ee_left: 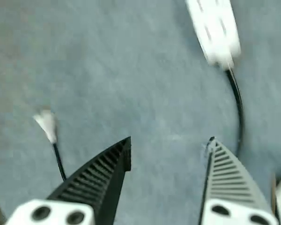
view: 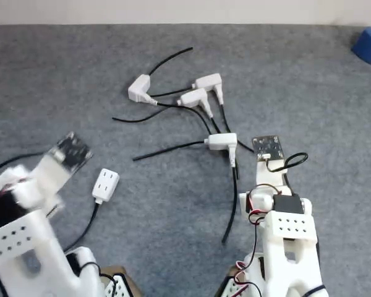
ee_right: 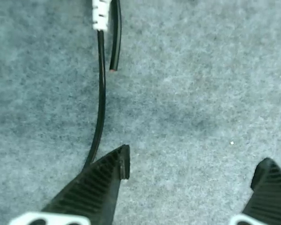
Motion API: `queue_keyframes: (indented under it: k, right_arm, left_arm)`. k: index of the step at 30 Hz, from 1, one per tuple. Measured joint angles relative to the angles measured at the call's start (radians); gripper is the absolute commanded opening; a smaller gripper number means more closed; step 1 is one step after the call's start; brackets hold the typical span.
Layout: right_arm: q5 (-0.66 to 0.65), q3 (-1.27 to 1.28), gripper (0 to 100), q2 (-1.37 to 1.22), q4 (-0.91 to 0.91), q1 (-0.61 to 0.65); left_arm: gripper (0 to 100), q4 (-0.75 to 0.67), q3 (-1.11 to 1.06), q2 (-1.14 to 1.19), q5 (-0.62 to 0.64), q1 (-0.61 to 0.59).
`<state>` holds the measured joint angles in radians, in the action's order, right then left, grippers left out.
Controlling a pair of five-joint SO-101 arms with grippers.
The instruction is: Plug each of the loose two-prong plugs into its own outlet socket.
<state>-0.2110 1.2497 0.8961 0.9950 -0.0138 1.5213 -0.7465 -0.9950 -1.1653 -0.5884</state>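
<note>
Several white two-prong plugs on black cords lie plugged into outlet sockets on the grey carpet: one (view: 140, 88) at the back left, two (view: 208, 81) (view: 193, 98) side by side, and one (view: 222, 142) nearer the right arm (view: 284, 223). A white outlet socket block (view: 105, 184) lies beside the left arm (view: 31, 185). My left gripper (ee_left: 169, 140) is open over bare carpet, with the socket block (ee_left: 214, 30) ahead of it and a small white piece on a cord (ee_left: 46, 124) off to one side. My right gripper (ee_right: 195, 157) is open and holds nothing; a black cord (ee_right: 100, 93) runs past one finger up to a white plug end (ee_right: 99, 11).
Black cords (view: 235, 192) cross the carpet between the plugs and the right arm. A blue object (view: 370, 44) sits at the far right corner. Grey carpet stretches bare at the back left and right of the plugs.
</note>
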Motion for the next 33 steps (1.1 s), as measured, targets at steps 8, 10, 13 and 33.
queue_keyframes:
  k: [8,10,13,33]
  right_arm:
    - [-0.055,0.000,39.2,0.000,0.064,0.072]
    - [-0.077,0.000,39.2,0.000,0.068,0.077]
    - [-0.087,0.000,39.2,0.000,0.086,0.077]
    - [-0.089,0.000,39.2,0.000,0.094,0.078]
  left_arm:
    - [26,-0.063,-0.006,0.218,0.617,0.439]
    - [26,-0.063,-0.006,0.311,0.638,0.476]
    - [26,-0.063,-0.006,0.417,0.618,0.486]
    - [22,-0.114,0.325,0.994,0.434,0.362]
